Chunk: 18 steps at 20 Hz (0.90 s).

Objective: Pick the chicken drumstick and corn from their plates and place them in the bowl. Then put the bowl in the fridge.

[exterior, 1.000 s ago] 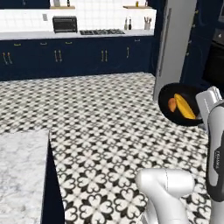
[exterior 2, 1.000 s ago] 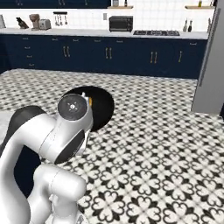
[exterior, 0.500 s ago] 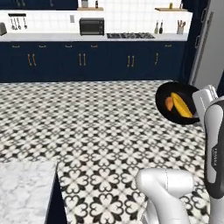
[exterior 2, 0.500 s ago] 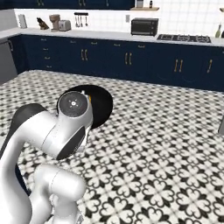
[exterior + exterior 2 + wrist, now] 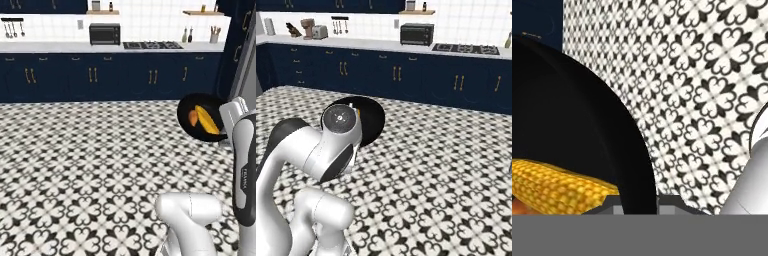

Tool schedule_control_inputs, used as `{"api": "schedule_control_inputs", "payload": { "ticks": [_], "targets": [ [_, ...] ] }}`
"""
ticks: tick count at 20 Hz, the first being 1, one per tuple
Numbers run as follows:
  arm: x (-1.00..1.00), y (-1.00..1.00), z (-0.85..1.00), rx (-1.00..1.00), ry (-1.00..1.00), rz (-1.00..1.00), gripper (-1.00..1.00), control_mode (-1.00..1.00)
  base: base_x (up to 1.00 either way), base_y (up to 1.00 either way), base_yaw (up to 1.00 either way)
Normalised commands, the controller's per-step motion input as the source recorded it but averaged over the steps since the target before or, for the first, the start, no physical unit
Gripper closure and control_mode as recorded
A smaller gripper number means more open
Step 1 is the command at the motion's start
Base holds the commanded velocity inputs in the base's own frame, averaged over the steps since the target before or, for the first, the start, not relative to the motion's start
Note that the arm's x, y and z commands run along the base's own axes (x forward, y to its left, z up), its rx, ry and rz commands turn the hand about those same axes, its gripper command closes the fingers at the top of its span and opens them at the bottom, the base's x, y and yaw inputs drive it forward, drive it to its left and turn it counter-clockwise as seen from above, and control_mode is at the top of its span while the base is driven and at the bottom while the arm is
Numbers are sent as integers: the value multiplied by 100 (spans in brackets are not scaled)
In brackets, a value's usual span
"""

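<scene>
The round, deep, glossy black bowl hangs in the air at the arm's end above the black-and-white patterned tile floor, at three o'clock in the left base view. Inside it, the oblong bright-yellow corn cob, its surface knobbly with kernels, lies beside the smooth orange-brown chicken drumstick. The fingers are closed on the bowl's rim.

The corn and the drumstick lie side by side in the bowl, above the floor. Behind it, cabinets carry an oven and a stove.
</scene>
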Motion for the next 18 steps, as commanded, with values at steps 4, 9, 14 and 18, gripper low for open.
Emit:
{"api": "schedule_control_inputs", "payload": {
  "ticks": [4,9,14,18],
  "targets": [
    [0,0,0,0,0,0,100,100,100,-6,0],
    [0,0,0,0,0,0,100,100,100,-6,0],
    [0,0,0,0,0,0,100,100,100,18,-12],
    [0,0,0,0,0,0,100,100,100,49,-22]
  ]
}}
